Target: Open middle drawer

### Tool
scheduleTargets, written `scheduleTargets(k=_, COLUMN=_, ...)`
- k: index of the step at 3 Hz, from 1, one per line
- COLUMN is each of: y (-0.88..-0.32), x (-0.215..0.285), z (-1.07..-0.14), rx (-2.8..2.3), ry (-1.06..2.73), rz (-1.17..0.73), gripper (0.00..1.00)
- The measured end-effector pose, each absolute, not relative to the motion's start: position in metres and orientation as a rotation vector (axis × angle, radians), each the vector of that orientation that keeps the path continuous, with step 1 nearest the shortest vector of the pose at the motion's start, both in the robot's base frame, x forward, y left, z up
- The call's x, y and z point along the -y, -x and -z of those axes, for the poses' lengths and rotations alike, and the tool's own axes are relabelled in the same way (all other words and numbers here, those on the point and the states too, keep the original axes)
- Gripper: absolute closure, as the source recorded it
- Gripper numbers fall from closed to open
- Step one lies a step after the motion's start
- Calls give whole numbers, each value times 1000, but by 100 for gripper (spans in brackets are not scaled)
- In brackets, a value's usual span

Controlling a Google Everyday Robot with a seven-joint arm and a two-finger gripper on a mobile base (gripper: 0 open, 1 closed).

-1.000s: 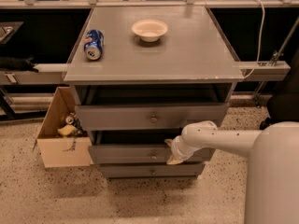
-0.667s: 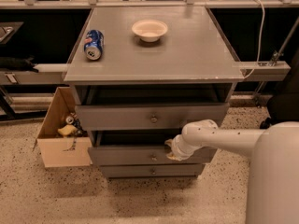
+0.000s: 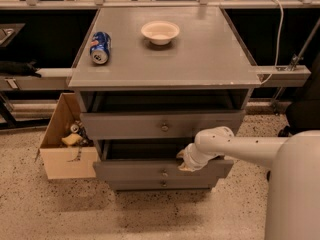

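The gripper (image 3: 185,162) sits at the top edge of the partly open middle drawer (image 3: 130,170), right of centre; whether it clamps cannot be told.

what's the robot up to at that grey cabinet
The robot's arm reaches in from the picture's right, with its gripper at the top edge of the middle drawer, just right of its knob. That drawer stands partly out, a dark gap showing above its front. A blue can and a white bowl are on the cabinet top.
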State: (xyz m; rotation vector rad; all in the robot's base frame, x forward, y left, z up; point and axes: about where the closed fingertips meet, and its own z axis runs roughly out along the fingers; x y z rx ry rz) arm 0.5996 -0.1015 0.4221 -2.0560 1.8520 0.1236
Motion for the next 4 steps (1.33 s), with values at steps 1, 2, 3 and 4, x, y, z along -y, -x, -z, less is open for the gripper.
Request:
scheduleTargets(k=1, y=-600, x=101, z=-422, rx=-1852, ry=2056, rz=-124, gripper=57)
scheduleTargets(k=2, y=-600, x=101, z=-422, rx=-1852, ry=2056, rz=-124, gripper=35)
scheduleTargets(k=3, y=-600, x=101, z=-422, rx=-1852, ry=2056, rz=-124, gripper=10)
scheduleTargets(k=4, y=-600, x=101, z=-422, rx=-1852, ry=2056, rz=-124, gripper=0)
